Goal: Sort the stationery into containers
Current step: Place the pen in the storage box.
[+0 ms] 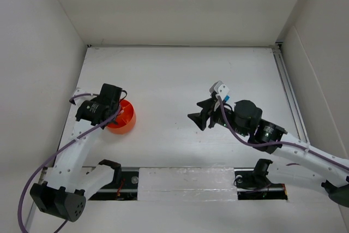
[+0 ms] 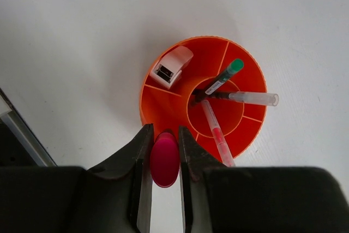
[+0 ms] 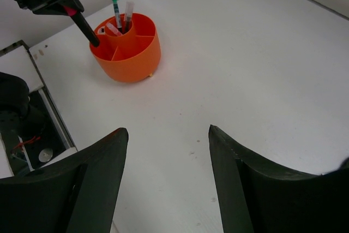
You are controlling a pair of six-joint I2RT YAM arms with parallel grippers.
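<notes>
The orange cup (image 1: 124, 121) stands at the left of the table, with a round middle well and outer compartments. My left gripper (image 1: 112, 114) is above it and shut on a pink highlighter (image 2: 164, 159). In the left wrist view its pink end shows between the fingers, over the cup's (image 2: 163, 110) near outer compartment. In the right wrist view the highlighter's black body (image 3: 84, 25) points down to the cup's (image 3: 131, 58) rim. The cup holds a green-capped pen (image 2: 226, 75), a clear-capped pen (image 2: 248, 97), a red pen (image 2: 217, 135) and a small white item (image 2: 170, 67). My right gripper (image 1: 197, 117) is open and empty above bare table (image 3: 168, 135).
White walls enclose the table on three sides. A metal rail (image 1: 289, 91) runs along the right edge. A clear strip and rail (image 1: 185, 181) lie at the near edge between the arm bases.
</notes>
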